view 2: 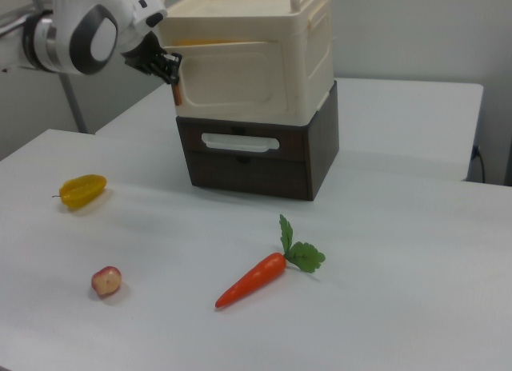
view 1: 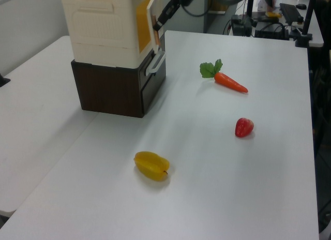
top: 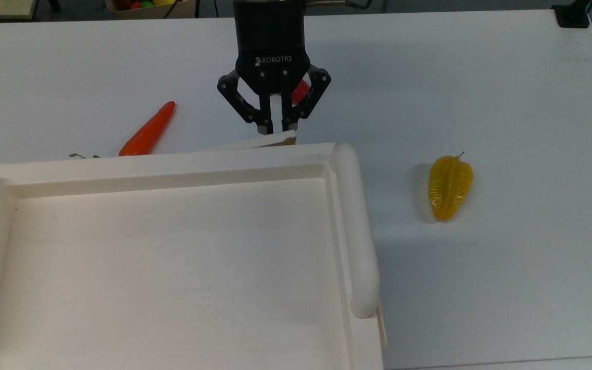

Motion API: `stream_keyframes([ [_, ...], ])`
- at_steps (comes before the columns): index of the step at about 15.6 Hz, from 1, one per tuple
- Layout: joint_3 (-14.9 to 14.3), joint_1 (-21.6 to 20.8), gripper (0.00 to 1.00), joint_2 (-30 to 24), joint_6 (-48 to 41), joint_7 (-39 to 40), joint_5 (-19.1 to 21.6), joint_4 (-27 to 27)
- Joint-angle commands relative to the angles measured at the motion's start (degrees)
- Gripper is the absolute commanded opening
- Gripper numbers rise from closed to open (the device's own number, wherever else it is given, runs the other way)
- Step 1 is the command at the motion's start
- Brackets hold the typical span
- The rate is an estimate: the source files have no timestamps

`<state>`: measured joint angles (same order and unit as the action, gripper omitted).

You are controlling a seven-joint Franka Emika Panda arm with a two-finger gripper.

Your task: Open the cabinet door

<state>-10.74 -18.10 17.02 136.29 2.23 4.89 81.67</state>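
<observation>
Working across the top view from its left, you had the carrot (top: 148, 130) lying on the white table (top: 506, 77), well clear of the work. Next came the cabinet (top: 172, 257), its recessed cream top taking up the lower part of the top view. Just past its far rim, the cabinet door (top: 255, 142) stood cracked open at a shallow angle, its free edge swung out from the front face. Your gripper (top: 276, 125) sat at that free edge with its fingers drawn close together, and they seemed pinched on the door's edge, though the contact itself was hard to make out. That hold made sense: the edge farthest from the hinge gave the most leverage. A red toy (top: 300, 91) sat on the table behind the gripper. Farthest toward the top view's right, the yellow starfruit (top: 449, 187) lay apart from everything. In the left view the gap showed the cabinet's orange interior, so I judged the opening only begun.
</observation>
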Motion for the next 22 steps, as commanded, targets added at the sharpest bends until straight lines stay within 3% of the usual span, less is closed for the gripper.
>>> stream_keyframes([
  [1,-0.68,2.18,0.09,-5.85,-13.73,-1.26,-0.41,3.58],
  [5,-0.77,5.0,0.39,-8.84,-28.68,-1.26,-1.2,3.49],
  [7,-0.86,5.44,0.72,-9.11,-33.96,-1.35,-2.25,3.49],
  [8,-1.03,5.7,0.81,-9.46,-36.68,-1.43,-3.39,3.49],
  [9,-1.03,5.79,0.96,-10.07,-39.23,-1.43,-4.44,3.49],
  [16,-1.03,8.25,1.0,-13.85,-51.38,-1.43,-7.17,4.54],
  [22,-1.03,8.34,1.0,-15.61,-47.27,-1.96,-7.09,10.07],
])
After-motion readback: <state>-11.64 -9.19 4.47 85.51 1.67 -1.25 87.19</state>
